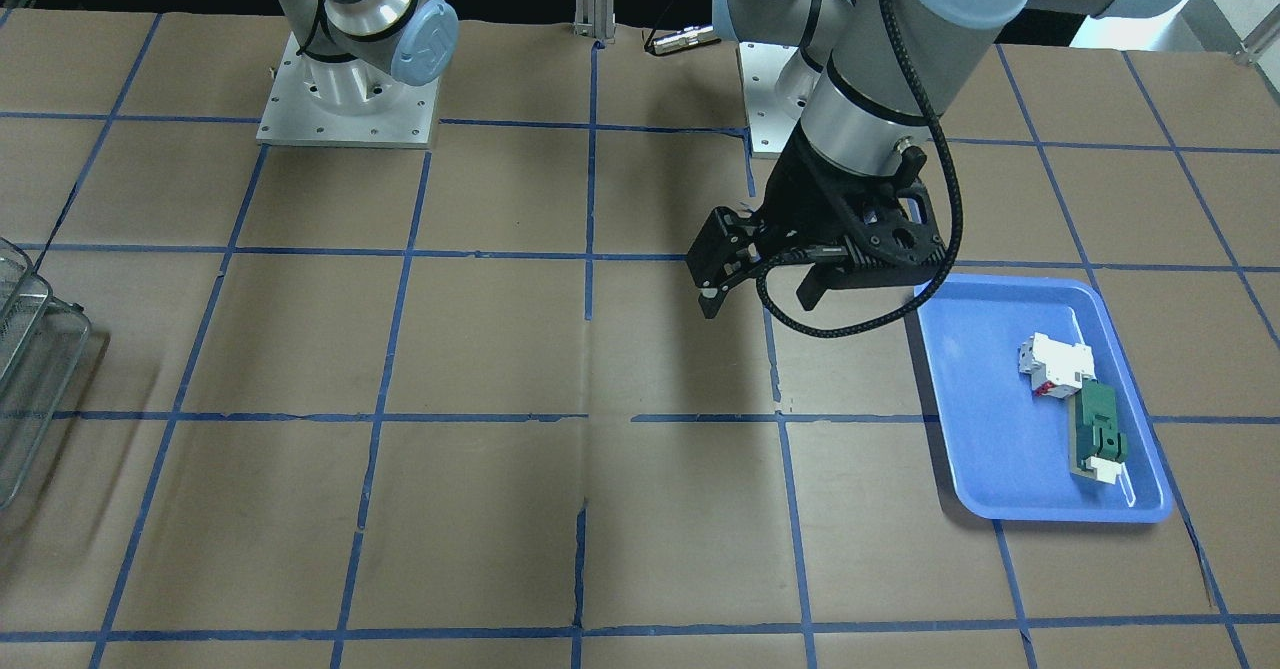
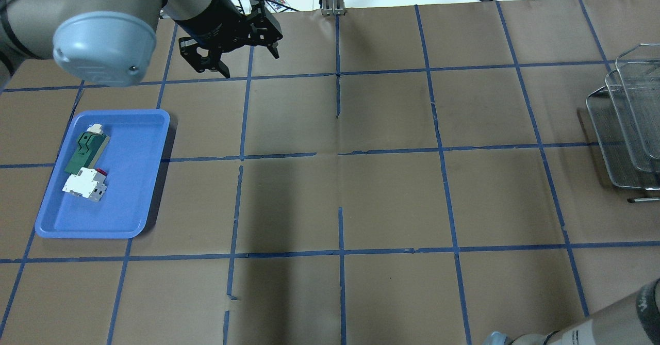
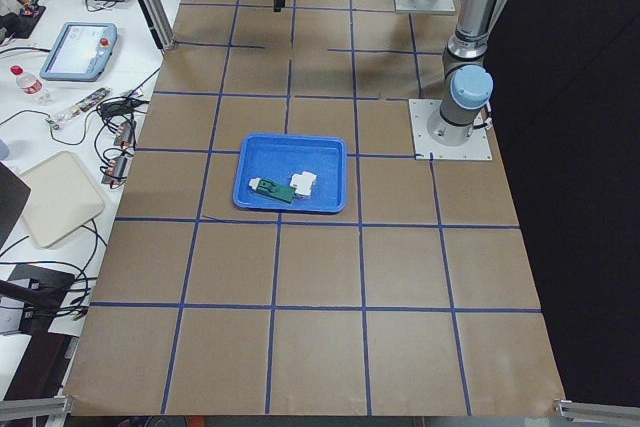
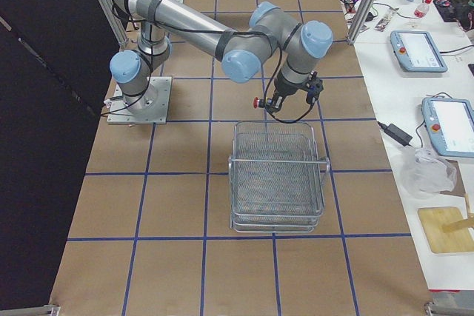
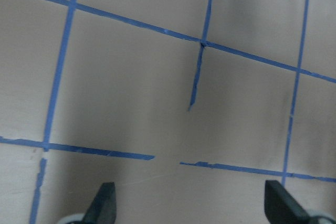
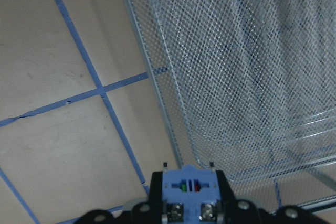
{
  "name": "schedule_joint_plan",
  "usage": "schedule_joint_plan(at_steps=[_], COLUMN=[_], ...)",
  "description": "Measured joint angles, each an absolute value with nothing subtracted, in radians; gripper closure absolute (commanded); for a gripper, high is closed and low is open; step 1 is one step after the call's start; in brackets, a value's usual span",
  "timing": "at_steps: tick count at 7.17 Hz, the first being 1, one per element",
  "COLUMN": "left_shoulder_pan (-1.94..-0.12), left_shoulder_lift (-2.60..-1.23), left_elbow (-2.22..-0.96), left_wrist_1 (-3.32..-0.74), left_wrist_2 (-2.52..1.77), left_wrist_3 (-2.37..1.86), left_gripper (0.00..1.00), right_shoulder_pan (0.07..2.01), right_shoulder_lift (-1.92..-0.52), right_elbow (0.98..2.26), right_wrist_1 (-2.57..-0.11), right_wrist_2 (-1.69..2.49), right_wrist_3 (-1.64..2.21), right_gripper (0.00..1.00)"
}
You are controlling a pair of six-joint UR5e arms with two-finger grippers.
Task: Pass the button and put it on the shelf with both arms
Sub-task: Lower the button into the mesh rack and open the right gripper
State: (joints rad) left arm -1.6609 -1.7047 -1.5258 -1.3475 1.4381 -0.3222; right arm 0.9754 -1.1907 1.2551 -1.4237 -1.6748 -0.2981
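Observation:
The button's red cap sticks out of my right gripper, which hovers just before the near edge of the wire-mesh shelf. In the right wrist view the button's bluish base sits between the shut fingers, with the shelf below and ahead. My left gripper is open and empty above the table, to the centre side of the blue tray. It also shows in the front view. In the left wrist view its fingertips stand wide apart over bare paper.
A blue tray holds a white block and a green flat part; it also shows in the front view. The shelf stands at the table's right end. Brown paper with blue tape lines covers the table.

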Motion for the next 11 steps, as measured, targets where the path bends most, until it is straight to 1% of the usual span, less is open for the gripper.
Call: schedule_joint_plan(at_steps=[1,2,3,4,5,7,9,11], left_shoulder_pan=[-1.656,-1.652,-1.648,-1.645,-1.639,-1.632,-1.631,-1.631], left_shoulder_lift=[-1.687,-1.676,-1.667,-1.658,-1.649,-1.636,-1.631,-1.630], left_elbow=[-1.523,-1.522,-1.521,-1.524,-1.528,-1.541,-1.547,-1.548], left_wrist_1=[-1.405,-1.426,-1.431,-1.433,-1.435,-1.435,-1.434,-1.434], left_wrist_2=[1.486,1.507,1.515,1.521,1.536,1.565,1.570,1.571], left_wrist_3=[-0.294,-0.279,-0.266,-0.242,-0.217,-0.199,-0.197,-0.196], left_gripper=[0.00,0.00,0.00,0.00,0.00,0.00,0.00,0.00], right_shoulder_pan=[0.965,0.956,0.950,0.948,0.947,0.947,0.949,0.973], right_shoulder_lift=[-1.159,-1.135,-1.115,-1.096,-1.078,-1.066,-1.088,-1.216], right_elbow=[1.241,1.236,1.235,1.235,1.236,1.244,1.243,1.251], right_wrist_1=[-1.441,-1.455,-1.469,-1.494,-1.520,-1.531,-1.502,-1.399], right_wrist_2=[-1.699,-1.706,-1.706,-1.706,-1.707,-1.709,-1.711,-1.700], right_wrist_3=[-0.345,-0.368,-0.378,-0.381,-0.385,-0.424,-0.443,-0.445], right_gripper=[1.00,0.96,0.82,0.33,0.00,0.00,0.00,0.00])
